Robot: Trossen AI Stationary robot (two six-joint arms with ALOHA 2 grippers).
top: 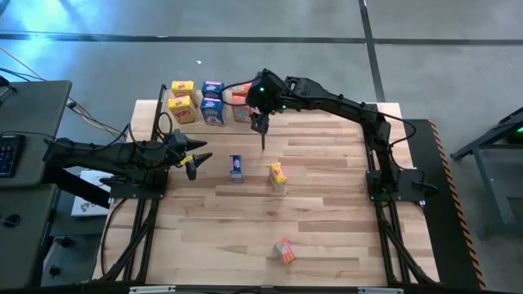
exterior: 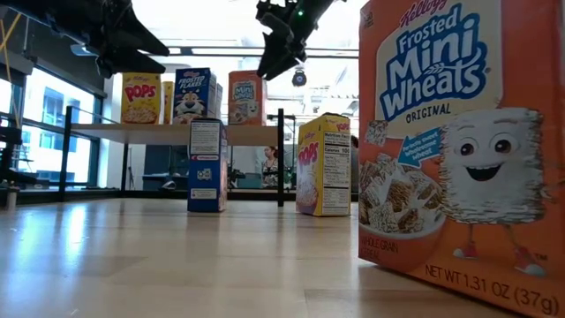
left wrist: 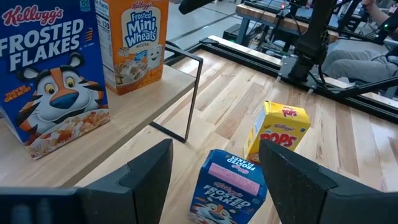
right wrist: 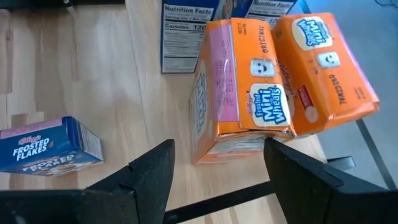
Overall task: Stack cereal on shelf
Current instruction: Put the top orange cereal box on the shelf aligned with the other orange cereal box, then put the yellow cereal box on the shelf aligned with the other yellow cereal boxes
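Observation:
The shelf [exterior: 159, 132] stands at the table's far left. It carries yellow Pops boxes [top: 183, 100], blue Frosted Flakes boxes [top: 213, 101] and two orange Mini Wheats boxes at its right end. One orange box [right wrist: 239, 87] stands upright; the other [right wrist: 326, 68] stands behind it. On the tabletop a blue box [top: 236, 167] and a yellow box [top: 278, 176] stand on end. My right gripper [top: 261, 135] hangs open above the shelf's right end, just short of the orange boxes [right wrist: 214, 180]. My left gripper [top: 196, 159] waits open at the table's left, facing the blue box [left wrist: 230, 190].
A third orange box [top: 284, 251] stands near the table's front edge, close before the low camera [exterior: 450, 150]. The shelf's thin black posts [left wrist: 198, 99] rise from the tabletop. Bare wood lies across the table's right half. A person [left wrist: 367, 37] sits beyond the table.

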